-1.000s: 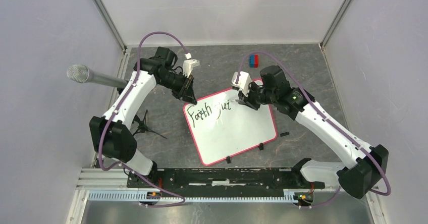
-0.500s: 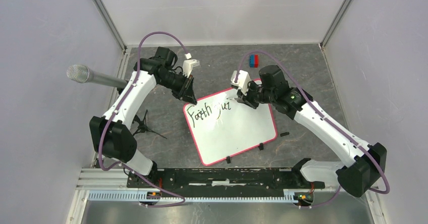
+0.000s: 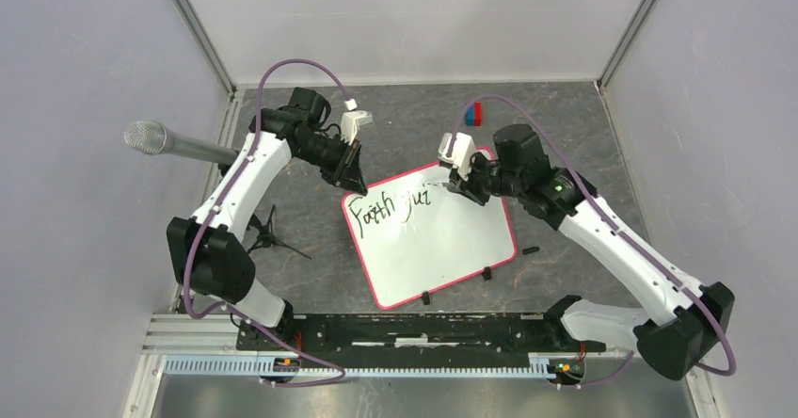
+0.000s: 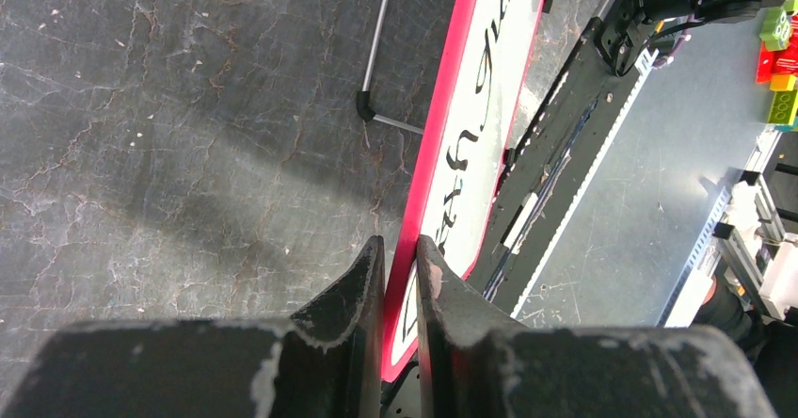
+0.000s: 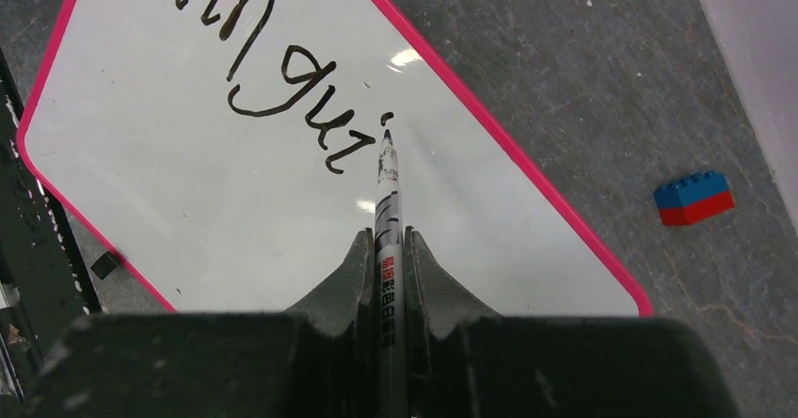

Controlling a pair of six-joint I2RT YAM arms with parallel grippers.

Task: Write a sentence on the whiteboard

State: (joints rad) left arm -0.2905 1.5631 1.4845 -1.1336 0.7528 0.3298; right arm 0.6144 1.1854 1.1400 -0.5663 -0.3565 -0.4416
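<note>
- Whiteboard (image 3: pixel 442 249) lay tilted on the dark table (image 3: pixel 565 126) between the two arms in the overhead view, with black clips on its near edge. The sentence (image 3: pixel 388 208) so far read "Faith gui" along the far side. The left gripper (image 3: pixel 353 178) sat at the board's far left corner and the right gripper (image 3: pixel 459 184) over its far right part. A blue-and-red brick (image 3: pixel 473 114) lay beyond the board, and a microphone (image 3: pixel 174 142) stood on a tripod at the left.
- Left wrist view: both fingers (image 4: pixel 353 286) stood nearly together, pinching the board's red-pink rim at a corner.
- Right wrist view: the fingers were clamped on a marker (image 5: pixel 387 183). Its black tip sat just right of the last letter, under a small dot; contact with the surface could not be told.
</note>
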